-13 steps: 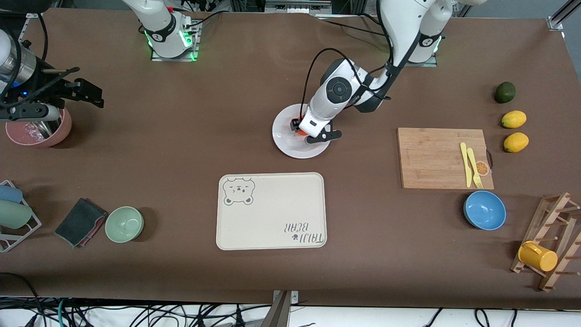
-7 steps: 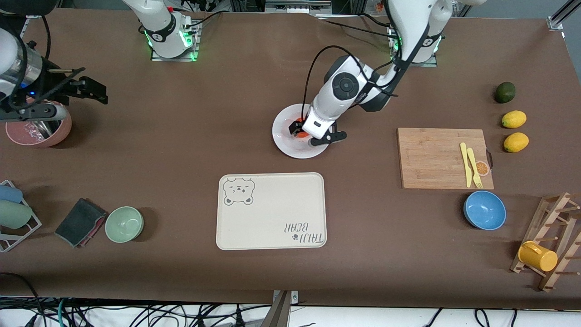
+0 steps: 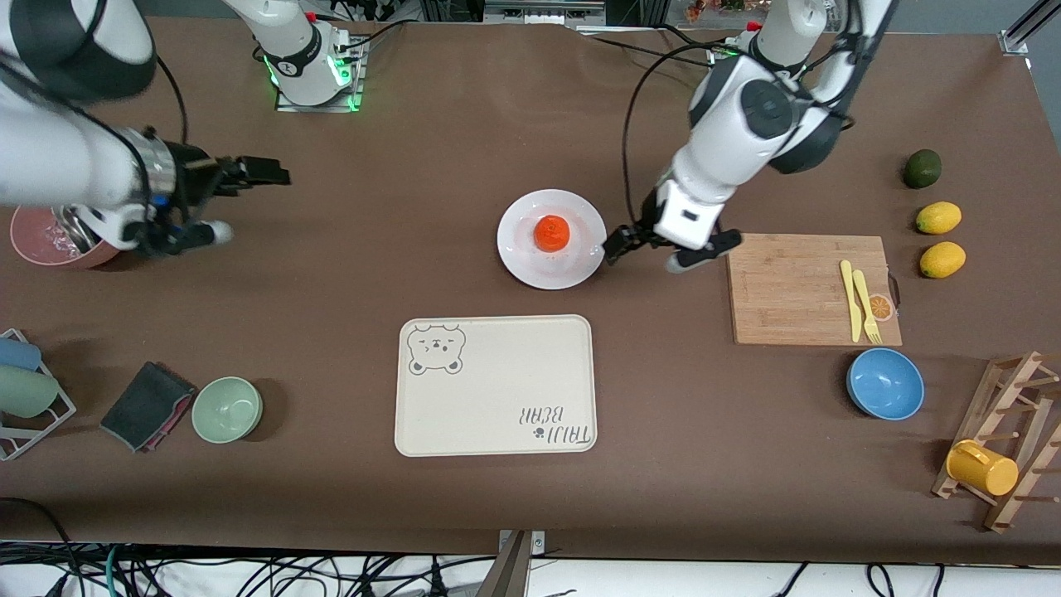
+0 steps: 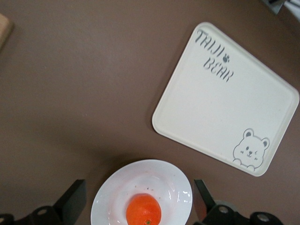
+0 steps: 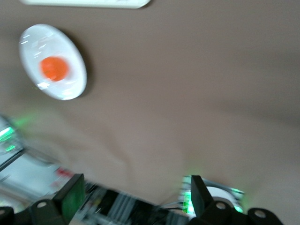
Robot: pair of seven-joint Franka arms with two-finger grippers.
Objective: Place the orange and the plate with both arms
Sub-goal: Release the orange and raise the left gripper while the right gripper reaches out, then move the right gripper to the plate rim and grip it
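Resting in the middle of the plate [image 3: 517,245], the orange [image 3: 551,233] lies free; the left pincer [image 3: 670,250] hangs wide beside the plate, the right pincer [image 3: 222,201] wide over bare desk [image 3: 398,149].

A cream bear-print tray [image 3: 496,385] lies mid-bench. A wooden cutting board [image 3: 796,288] carries a yellow knife [image 3: 850,300] and fork [image 3: 866,308]; a blue bowl [image 3: 885,384] sits just nearer the camera.

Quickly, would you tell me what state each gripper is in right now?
Left gripper: open, holding nothing, up beside the plate; the orange sits on it.
Right gripper: open, empty, above bare table.
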